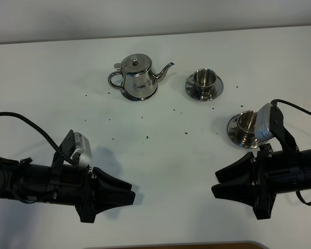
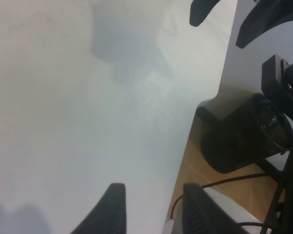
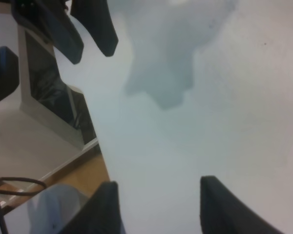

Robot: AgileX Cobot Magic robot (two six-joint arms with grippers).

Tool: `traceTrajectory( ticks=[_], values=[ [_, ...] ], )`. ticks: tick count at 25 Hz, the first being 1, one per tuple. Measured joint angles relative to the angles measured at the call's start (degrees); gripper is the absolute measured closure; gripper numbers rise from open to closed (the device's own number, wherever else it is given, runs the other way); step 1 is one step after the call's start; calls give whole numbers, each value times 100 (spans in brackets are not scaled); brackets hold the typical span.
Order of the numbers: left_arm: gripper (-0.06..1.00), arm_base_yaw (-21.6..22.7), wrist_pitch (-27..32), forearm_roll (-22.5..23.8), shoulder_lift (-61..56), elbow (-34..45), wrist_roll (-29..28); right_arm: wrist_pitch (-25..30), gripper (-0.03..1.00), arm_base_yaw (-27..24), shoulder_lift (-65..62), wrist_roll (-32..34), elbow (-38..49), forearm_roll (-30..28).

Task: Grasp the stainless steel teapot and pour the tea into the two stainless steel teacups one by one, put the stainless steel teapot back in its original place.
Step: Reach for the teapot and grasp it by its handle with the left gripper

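The stainless steel teapot [image 1: 137, 78] stands upright at the back middle of the white table [image 1: 160, 150], lid down, spout pointing right. One of the two stainless steel teacups [image 1: 203, 83] sits on its saucer just right of the spout. The other teacup [image 1: 244, 127] sits on its saucer nearer the front right, partly behind the right wrist camera. My left gripper [image 1: 131, 192] [image 2: 154, 207] lies low at the front left, open and empty. My right gripper [image 1: 215, 182] [image 3: 161, 204] faces it from the front right, also open and empty. Both are far from the pot.
Small dark specks [image 1: 146, 136] are scattered over the table between the pot and the grippers. The table's front edge [image 1: 171, 244] runs just in front of both arms. Off that edge, the left wrist view shows wooden floor [image 2: 200, 170] and a black base [image 2: 234, 141] with cables.
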Motion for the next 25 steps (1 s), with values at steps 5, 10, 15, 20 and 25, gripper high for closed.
traceTrajectory(
  ticks=[5,10,15,20,25],
  values=[
    [60,0,0,0,0,0,0,0,58,0,0,0,0,0],
    [60,0,0,0,0,0,0,0,58,0,0,0,0,0],
    [60,0,0,-1,0,0,0,0,58,0,0,0,0,0],
    [60,0,2,-99,0,0,0,0,58,0,0,0,0,0],
    [60,0,37,-108,0,0,0,0,58,0,0,0,0,22]
  ],
)
